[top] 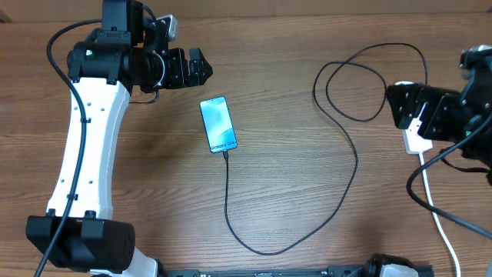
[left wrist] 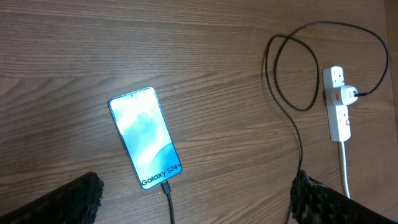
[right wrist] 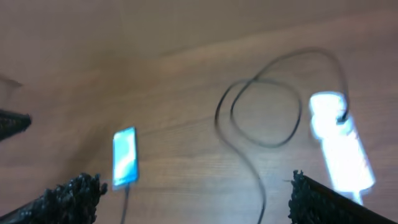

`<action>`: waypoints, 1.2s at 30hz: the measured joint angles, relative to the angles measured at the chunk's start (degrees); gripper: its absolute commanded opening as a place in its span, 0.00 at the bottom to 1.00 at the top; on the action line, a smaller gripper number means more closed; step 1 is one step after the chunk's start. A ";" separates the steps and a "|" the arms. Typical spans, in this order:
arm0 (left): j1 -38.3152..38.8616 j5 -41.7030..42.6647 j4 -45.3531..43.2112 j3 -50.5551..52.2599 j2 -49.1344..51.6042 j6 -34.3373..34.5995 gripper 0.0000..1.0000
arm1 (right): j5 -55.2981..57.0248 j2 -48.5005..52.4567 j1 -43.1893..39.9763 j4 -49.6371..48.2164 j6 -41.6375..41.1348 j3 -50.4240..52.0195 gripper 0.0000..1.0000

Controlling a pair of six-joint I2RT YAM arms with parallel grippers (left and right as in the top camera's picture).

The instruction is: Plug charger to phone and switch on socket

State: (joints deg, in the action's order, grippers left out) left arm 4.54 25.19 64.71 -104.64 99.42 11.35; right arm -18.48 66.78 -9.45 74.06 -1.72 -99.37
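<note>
The left gripper (left wrist: 197, 190) stands spread wide and empty. Its 2 black textured fingers (left wrist: 81, 198) frame the lower corners of the left wrist view with the smartphone and its black cable on the brown wooden table (left wrist: 62, 62) between them. In the overhead view it hangs at the upper left, just up and left of the slim rectangular smartphone with black edges and a lit blue-teal screen (top: 217, 125), apparently held clear so the smartphone lies undisturbed. The right gripper (right wrist: 196, 190) is likewise wide apart and carries nothing. From above it sits at the right edge of the frame over the elongated white plastic power strip (left wrist: 337, 115), hiding most of it, a position that looks chosen for reaching the small red switches (left wrist: 336, 98). The smartphone lies flat, left of centre and slightly tilted. The small connector tip (left wrist: 165, 186) of the long thin black charger cable (top: 356, 165) is seated at its lower edge, so the plugging half of the task looks done. The charger cable drops toward the bottom of the frame, sweeps right, and curls into 1 loose loop at the upper right. It ends at its plug (left wrist: 349, 94), which is seated in the power strip. A thicker white cord (left wrist: 344, 171) leaves the power strip toward the bottom. Whether a switch is on cannot be told, and the right wrist view is blurred.
</note>
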 measured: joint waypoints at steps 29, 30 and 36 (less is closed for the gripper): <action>0.00 -0.20 0.00 0.00 -0.02 0.00 1.00 | 8.22 -53.48 4.68 -61.55 0.04 84.39 1.00; 0.00 -0.20 -0.02 0.00 0.00 0.00 1.00 | 8.22 -54.25 4.68 -61.64 0.04 85.05 1.00; 0.00 -0.20 -0.02 0.00 0.00 0.00 1.00 | 8.24 -59.06 4.68 -62.10 0.04 88.41 1.00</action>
State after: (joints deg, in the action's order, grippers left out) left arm 4.54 24.99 64.69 -104.64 99.42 11.35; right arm -10.24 7.73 -4.78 11.97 -1.67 -10.96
